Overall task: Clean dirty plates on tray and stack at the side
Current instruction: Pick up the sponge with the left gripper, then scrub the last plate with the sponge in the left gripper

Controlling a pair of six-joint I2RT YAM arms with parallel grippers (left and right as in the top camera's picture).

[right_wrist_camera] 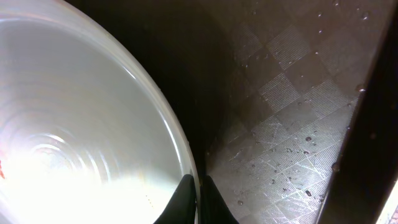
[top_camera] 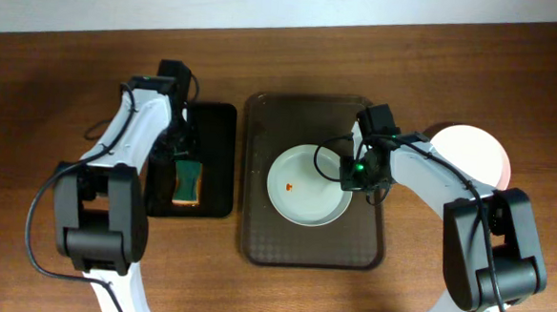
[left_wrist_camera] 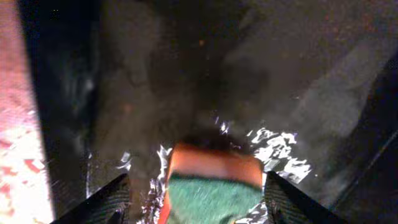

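Under both my arms runs the wooden table [top_camera: 73, 69], and at its middle lies the big brown tray [top_camera: 264, 241], textured and spotted with water droplets. To its left sits the smaller black tray [top_camera: 221, 124], wet and glossy. One dirty plate [top_camera: 300, 210] rests on the brown tray, near its middle. A pale plate [top_camera: 474, 152] lies on the bare table off to the right, well apart from the tray; I cannot tell whether more lie beneath it. The green and orange sponge [top_camera: 188, 182] lies in the black tray. Smallest is the orange smear [top_camera: 288, 186] near the plate's centre. My right claw [right_wrist_camera: 200, 199] is pinched onto the plate's right rim, one finger inside and one outside. My left claw [left_wrist_camera: 198, 202] is spread wide, its fingers straddling the sponge without clamping it. I judge this the start of cleaning this plate: it is steadied and the sponge is about to be taken. Next I would need to close my left claw on the sponge, carry it across to the smear and scrub, holding the rim firmly so the plate does not slide.
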